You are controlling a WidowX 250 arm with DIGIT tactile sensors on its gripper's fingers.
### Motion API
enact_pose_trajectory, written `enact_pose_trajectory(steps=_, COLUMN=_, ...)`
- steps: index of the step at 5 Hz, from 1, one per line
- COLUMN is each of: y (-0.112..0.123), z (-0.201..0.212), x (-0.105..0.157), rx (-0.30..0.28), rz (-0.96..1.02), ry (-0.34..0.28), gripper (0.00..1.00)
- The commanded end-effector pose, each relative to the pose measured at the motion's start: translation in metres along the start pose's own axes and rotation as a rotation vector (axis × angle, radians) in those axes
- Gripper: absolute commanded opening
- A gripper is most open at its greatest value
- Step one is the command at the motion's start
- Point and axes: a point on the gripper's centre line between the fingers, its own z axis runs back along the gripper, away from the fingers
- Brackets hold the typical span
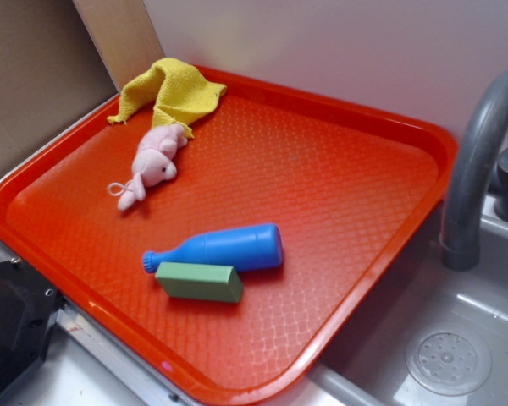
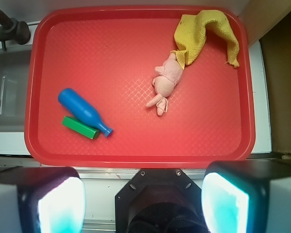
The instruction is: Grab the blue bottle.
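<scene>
1. The gripper (image 2: 143, 204) hangs high above the near rim of the tray, its two fingers (image 2: 48, 201) set wide apart and holding nothing; seen from the wrist view, they fill the bottom corners of the frame.
2. Beyond the fingers lies a red plastic tray (image 2: 136, 160) with a waffle-textured floor.
3. The blue bottle (image 2: 82, 111) lies on its side at about 8 o'clock on the tray in the wrist view, its neck pointing toward 4 o'clock, well apart from the fingers.
4. A green rectangular block (image 2: 79, 127) lies flat, touching or just beside the bottle's near flank.
5. A pink plush toy (image 2: 164, 83) rests near the tray's centre, toward 1 o'clock.
6. A yellow cloth (image 2: 203, 34) is bunched in the tray's 1 o'clock corner, its edge touching the plush toy.
7. A grey sink basin (image 1: 457, 338) and faucet (image 1: 478, 161) stand beside the tray in the exterior view.
</scene>
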Motion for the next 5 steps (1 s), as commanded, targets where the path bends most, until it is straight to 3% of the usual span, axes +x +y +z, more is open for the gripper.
enact_pose_trajectory(steps=1, y=0.0, z=0.0, x=0.0, rx=0.0, rz=0.0, ry=0.0, gripper=1.0)
enact_pose_trajectory(steps=2, y=-0.051, z=0.011, x=0.007, rx=-0.036, rz=-0.195, ry=-0.137, gripper=1.0)
enact_pose_trajectory(steps=3, y=-0.091, z=0.005, x=0.016, rx=-0.027, rz=-0.362, ry=-0.223, gripper=1.0)
enact_pose_trajectory(steps=4, y=-0.114, z=-0.029, x=0.031, rx=-0.027, rz=-0.472, ry=-0.236, gripper=1.0)
enact_pose_trajectory(steps=5, y=-0.12, z=-0.069, x=0.053, rx=0.021, rz=-0.475, ry=-0.192, gripper=1.0)
